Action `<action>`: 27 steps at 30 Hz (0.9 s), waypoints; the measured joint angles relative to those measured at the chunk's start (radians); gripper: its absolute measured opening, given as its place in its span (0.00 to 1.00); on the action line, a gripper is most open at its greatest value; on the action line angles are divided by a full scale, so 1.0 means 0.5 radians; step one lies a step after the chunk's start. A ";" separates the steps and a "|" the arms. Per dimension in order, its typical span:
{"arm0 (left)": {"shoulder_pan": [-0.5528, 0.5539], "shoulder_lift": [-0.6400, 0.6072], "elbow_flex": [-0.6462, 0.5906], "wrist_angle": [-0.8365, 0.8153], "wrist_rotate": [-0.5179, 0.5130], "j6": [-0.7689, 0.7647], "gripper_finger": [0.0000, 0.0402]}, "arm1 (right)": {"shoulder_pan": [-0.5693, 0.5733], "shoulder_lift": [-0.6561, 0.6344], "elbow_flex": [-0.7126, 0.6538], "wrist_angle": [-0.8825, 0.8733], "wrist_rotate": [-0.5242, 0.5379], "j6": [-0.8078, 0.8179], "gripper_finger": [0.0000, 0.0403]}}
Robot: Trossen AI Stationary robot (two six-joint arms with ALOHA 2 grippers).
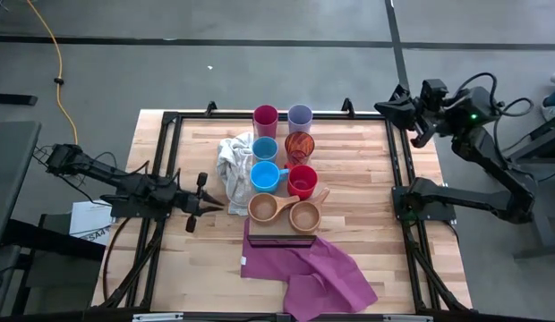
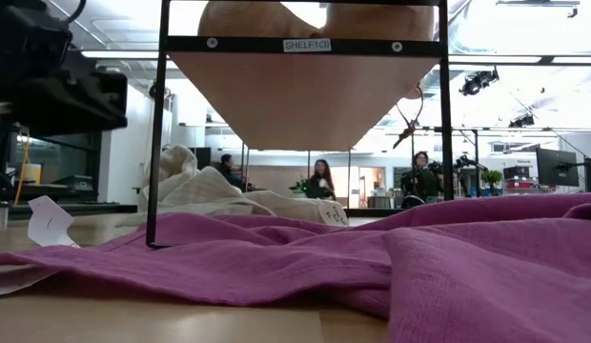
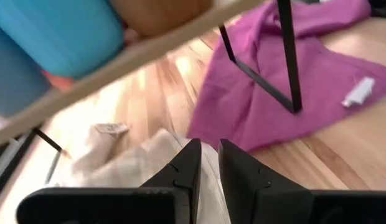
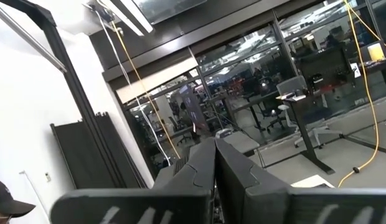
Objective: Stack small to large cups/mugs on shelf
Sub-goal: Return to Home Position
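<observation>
Light wood bench (image 1: 367,179) with black rails on a grey floor. There's an open office behind it, with people (image 2: 320,177) far back in the low view.

The shelf (image 2: 276,95) runs down the middle of the bench from the far edge toward the near edge, and its dark frame stands on the purple cloth (image 1: 318,268). You have eight cups on it in two columns.
- **Left column, far to near:** magenta tumbler (image 1: 266,117), far blue mug (image 1: 265,148), near blue mug (image 1: 264,175), left wooden cup (image 1: 262,208).
- **Right column, far to near:** lavender tumbler (image 1: 300,115), orange-red tumbler (image 1: 299,145), red mug (image 1: 302,182), right wooden cup (image 1: 305,216).

All are upright and neighbours sit close or touching.

A white cloth (image 1: 233,165) is bunched on the bench just beside the shelf's left side. The purple cloth spreads from under the shelf to the near edge.

Your left end effector (image 1: 215,205) is low over the bench on the left side of the shelf, at the white cloth's near end. It is near the left wooden cup but apart from it. Its fingers are almost together with only a thin slit between them, and they clamp nothing.

Your right end effector (image 1: 389,105) is raised by the far right corner, well apart from the cups. Its fingers are together and it is empty.
</observation>
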 joint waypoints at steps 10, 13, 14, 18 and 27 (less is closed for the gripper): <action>-0.001 0.000 0.001 -0.220 0.061 -0.148 0.02 | 0.000 0.017 0.000 0.010 0.002 -0.006 0.00; -0.002 0.000 0.001 -0.220 0.063 -0.158 0.05 | 0.000 0.017 0.000 0.033 0.003 0.000 0.00; -0.002 0.000 0.001 -0.220 0.051 -0.156 0.05 | 0.000 0.017 0.000 0.035 0.003 0.000 0.00; -0.002 0.004 0.001 -0.217 0.040 -0.152 0.04 | 0.000 0.017 0.000 0.032 0.003 0.000 0.00; -0.001 0.004 0.001 -0.216 0.034 -0.152 0.00 | 0.000 0.016 0.000 0.032 0.003 0.012 0.00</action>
